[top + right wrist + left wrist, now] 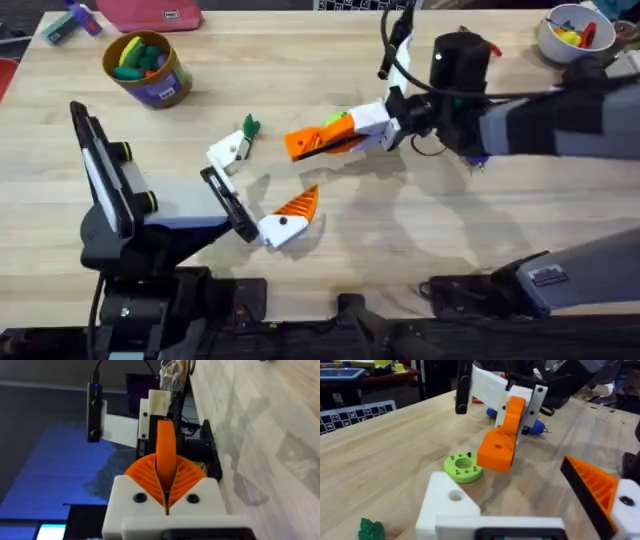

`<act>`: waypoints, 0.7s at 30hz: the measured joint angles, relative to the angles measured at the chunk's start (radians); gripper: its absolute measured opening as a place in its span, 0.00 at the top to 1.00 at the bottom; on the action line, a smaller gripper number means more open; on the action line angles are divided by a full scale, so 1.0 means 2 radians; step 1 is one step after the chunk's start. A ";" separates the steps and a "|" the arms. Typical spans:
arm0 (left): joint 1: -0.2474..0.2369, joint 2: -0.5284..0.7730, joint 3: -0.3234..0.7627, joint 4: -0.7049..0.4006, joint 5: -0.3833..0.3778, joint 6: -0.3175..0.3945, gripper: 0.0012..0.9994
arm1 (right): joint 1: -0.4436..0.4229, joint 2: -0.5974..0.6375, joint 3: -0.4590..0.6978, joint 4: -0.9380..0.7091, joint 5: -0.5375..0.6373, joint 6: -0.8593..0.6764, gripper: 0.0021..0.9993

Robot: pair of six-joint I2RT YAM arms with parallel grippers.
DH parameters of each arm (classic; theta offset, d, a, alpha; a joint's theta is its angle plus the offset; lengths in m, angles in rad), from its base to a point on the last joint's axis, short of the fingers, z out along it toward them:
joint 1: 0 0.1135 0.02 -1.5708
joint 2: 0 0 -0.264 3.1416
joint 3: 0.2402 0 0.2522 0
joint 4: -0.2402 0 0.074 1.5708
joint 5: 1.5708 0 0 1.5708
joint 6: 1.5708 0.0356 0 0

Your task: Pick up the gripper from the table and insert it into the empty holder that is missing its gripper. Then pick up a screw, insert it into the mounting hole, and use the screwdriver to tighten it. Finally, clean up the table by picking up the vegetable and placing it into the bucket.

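While pinched, gripper (318, 141) seemingly aloft

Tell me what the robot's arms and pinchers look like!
The arms are mostly black and grey, with black cables looping near the right arm's wrist. The right gripper has white blocky bases with bright orange ribbed wedges for fingers, and a dark screw hole in each base. The left gripper is white and blocky too; one finger has an orange wedge with a black face, the other is a bare white block.
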State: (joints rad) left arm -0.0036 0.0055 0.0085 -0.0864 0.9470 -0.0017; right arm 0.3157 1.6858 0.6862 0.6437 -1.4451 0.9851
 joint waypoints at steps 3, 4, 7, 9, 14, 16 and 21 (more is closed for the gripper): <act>0.000 0.000 0.000 0.000 0.000 0.000 0.01 | 0.000 0.017 0.020 0.000 -0.019 0.002 0.99; 0.000 0.000 0.000 0.000 0.000 0.000 0.01 | 0.000 0.020 0.027 0.000 -0.023 0.003 0.99; 0.000 0.000 0.000 0.000 0.000 0.000 0.01 | 0.000 0.021 0.041 0.002 -0.032 0.009 0.99; 0.000 0.000 0.000 0.000 0.000 0.000 0.01 | 0.000 0.021 0.050 0.003 -0.036 0.018 0.99; 0.000 0.000 0.000 0.000 0.000 0.000 0.01 | 0.010 0.021 0.065 0.003 -0.038 0.030 0.99; 0.000 0.000 0.000 0.000 0.000 0.000 0.01 | 0.019 0.021 0.068 0.003 -0.038 0.032 0.99; 0.000 0.000 0.000 0.000 0.000 0.000 0.01 | 0.036 0.021 0.068 0.002 -0.039 0.031 0.99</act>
State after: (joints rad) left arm -0.0036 0.0055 0.0082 -0.0864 0.9470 -0.0017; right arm 0.3878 1.7283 0.8223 0.6479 -1.5230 1.0473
